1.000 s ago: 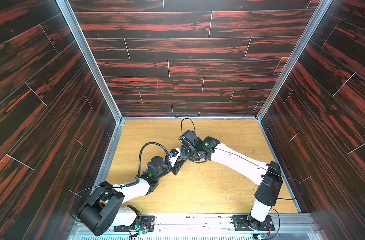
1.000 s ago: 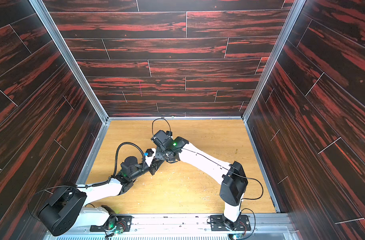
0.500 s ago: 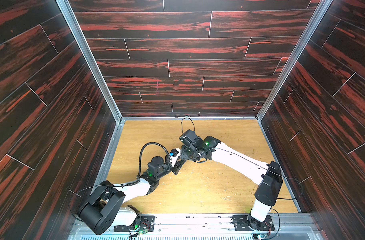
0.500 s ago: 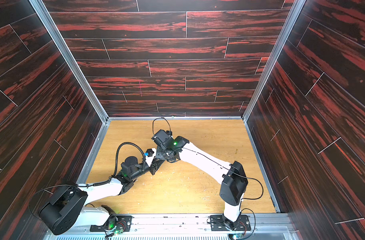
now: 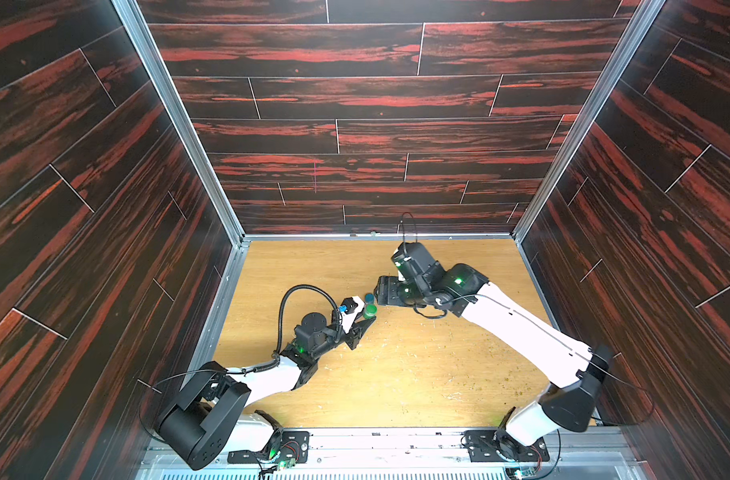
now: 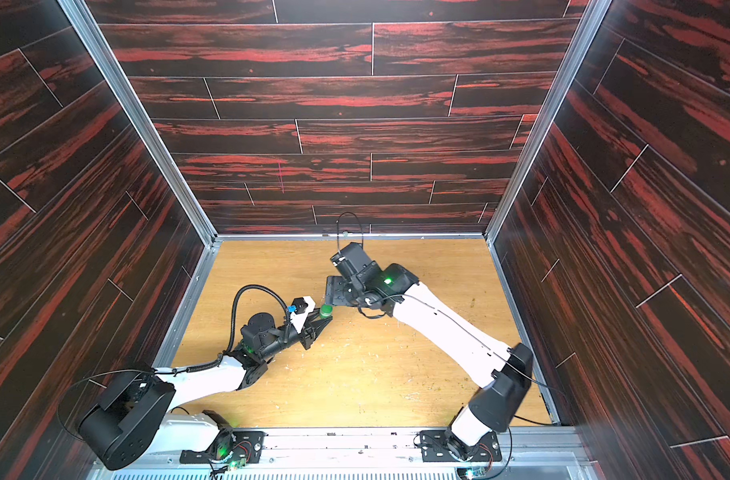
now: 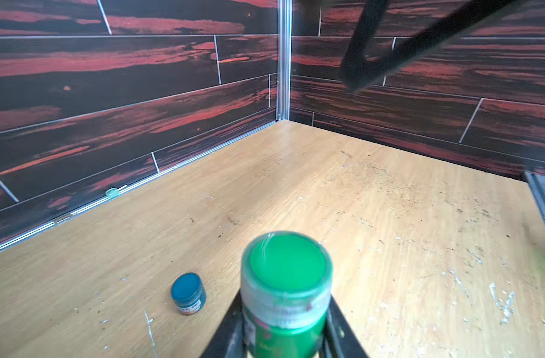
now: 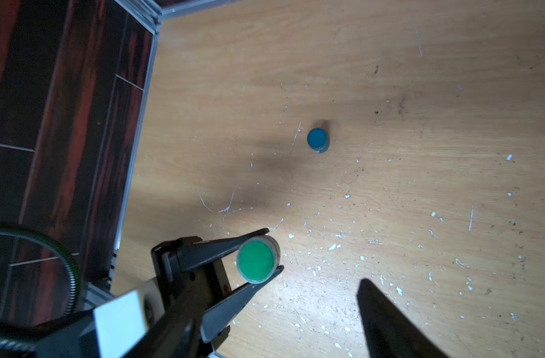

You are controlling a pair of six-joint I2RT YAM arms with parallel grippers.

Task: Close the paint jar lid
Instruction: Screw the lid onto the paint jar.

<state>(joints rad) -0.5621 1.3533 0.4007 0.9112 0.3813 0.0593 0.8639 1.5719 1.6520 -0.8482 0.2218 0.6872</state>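
No legible text in any view. Small label on blue jar (image 7: pixel 188 293): print too blurred. Label on green jar (image 7: pixel 285 279) likewise unreadable.

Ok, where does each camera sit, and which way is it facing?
Top views: high over the front edge, looking down at the table; both arms whole, left gripper shut on the green paint jar, right gripper near it.
Left wrist: behind its own fingers, looking past the jar toward a far corner.
Right wrist: above, looking down at the table; both own fingers show.
Shared: both wrist views show the blue jar.
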